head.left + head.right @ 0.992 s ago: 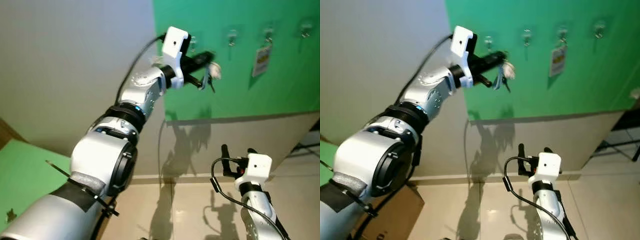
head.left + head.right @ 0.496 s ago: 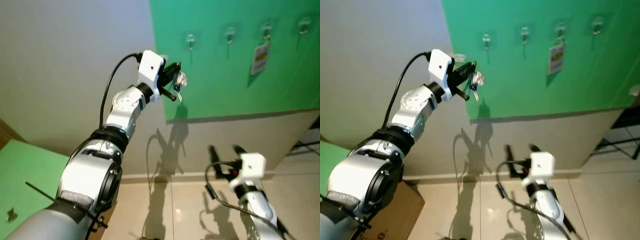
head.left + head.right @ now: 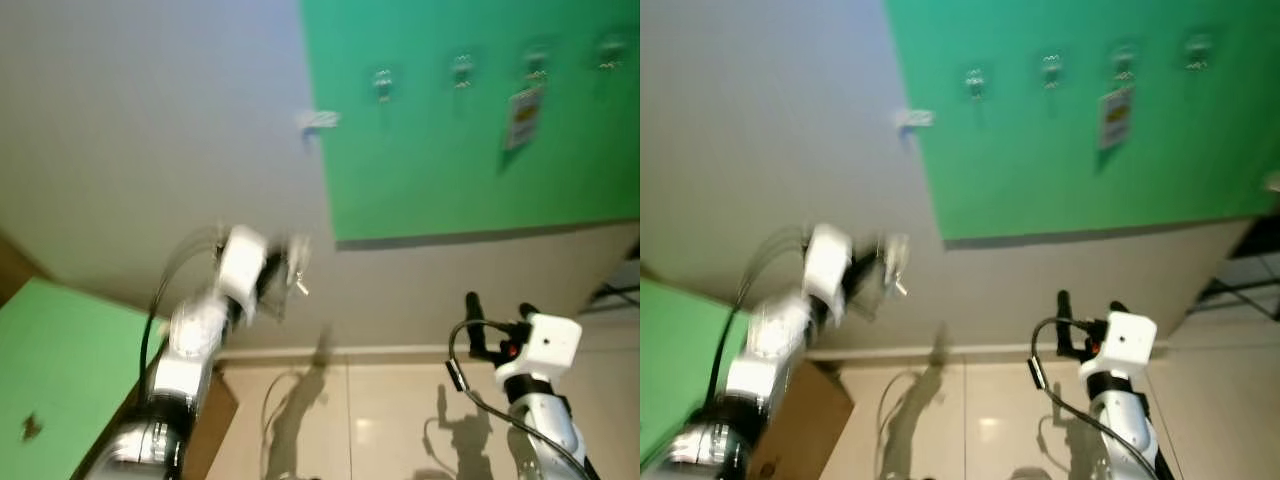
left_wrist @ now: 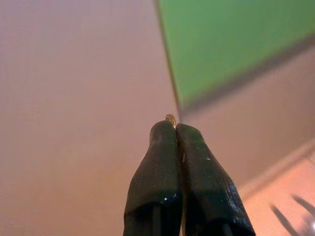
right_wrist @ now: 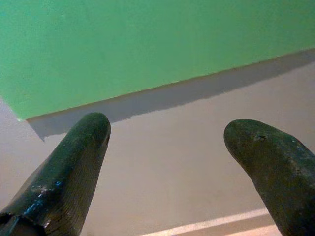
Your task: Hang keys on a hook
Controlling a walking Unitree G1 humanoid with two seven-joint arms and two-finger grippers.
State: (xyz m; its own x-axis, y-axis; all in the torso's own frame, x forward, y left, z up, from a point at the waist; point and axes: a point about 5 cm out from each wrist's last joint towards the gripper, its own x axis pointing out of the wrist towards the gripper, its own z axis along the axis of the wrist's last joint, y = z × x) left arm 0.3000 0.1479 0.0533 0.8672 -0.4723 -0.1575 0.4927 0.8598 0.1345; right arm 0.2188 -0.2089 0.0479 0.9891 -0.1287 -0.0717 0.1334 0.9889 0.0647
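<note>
Left wrist: keys (image 4: pixel 171 118) (seemingly) pinched between jaws.

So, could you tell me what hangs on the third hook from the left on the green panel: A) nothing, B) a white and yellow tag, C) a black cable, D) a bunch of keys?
B: a white and yellow tag hangs from that hook on the green panel.

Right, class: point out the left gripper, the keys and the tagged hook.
left gripper (image 4: pixel 176 129), left wrist view, fingertips pressed together
keys (image 3: pixel 297 268), left eye view, blurred bunch
tagged hook (image 3: pixel 536 66), left eye view, above its tag
</note>
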